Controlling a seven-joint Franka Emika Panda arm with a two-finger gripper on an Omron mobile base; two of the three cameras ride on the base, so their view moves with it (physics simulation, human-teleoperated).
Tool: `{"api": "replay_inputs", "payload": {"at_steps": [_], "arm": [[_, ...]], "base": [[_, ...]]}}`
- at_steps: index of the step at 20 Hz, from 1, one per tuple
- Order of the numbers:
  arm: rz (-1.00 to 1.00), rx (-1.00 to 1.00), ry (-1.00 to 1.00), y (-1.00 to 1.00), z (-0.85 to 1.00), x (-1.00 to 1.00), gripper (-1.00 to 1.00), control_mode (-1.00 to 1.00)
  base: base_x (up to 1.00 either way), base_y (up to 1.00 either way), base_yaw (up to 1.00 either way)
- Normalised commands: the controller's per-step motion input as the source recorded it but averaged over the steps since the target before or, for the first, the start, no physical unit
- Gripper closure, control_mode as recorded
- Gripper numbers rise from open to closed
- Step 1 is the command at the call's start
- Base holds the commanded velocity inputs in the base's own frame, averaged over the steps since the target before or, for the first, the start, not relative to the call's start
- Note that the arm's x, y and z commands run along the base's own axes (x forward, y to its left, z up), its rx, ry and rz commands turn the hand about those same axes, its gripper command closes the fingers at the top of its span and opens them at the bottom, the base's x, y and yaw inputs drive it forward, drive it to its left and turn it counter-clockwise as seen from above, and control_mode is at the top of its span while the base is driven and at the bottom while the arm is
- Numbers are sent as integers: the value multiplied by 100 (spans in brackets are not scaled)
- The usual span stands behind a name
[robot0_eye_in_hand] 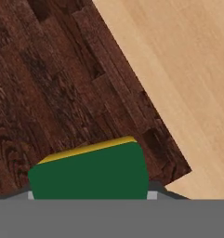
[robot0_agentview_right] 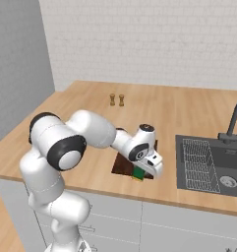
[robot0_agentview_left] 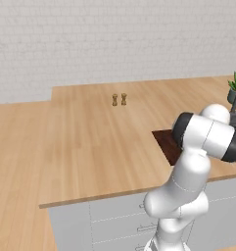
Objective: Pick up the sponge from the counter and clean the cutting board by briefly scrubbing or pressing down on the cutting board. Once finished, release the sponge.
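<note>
Green-topped sponge (robot0_eye_in_hand: 88, 172) sits clamped in the claw (robot0_agentview_right: 141, 173), low over the near edge of the dark cutting board (robot0_eye_in_hand: 53, 88) on the wooden counter (robot0_agentview_right: 90, 108).

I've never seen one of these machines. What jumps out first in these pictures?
The big white arm bends low over the wooden counter, its gripper shut on a green-and-yellow sponge over a dark reddish-brown cutting board. To the right a dark sink is set into the counter.
</note>
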Motion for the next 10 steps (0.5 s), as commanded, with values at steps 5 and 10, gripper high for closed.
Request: {"api": "replay_inputs", "payload": {"at_steps": [5,10], "arm": [[0,0,-12,0,-17,-10,100,-100],[0,-3,-19,3,2,27,100,-100]], "base": [[0,0,0],[0,0,0]]}}
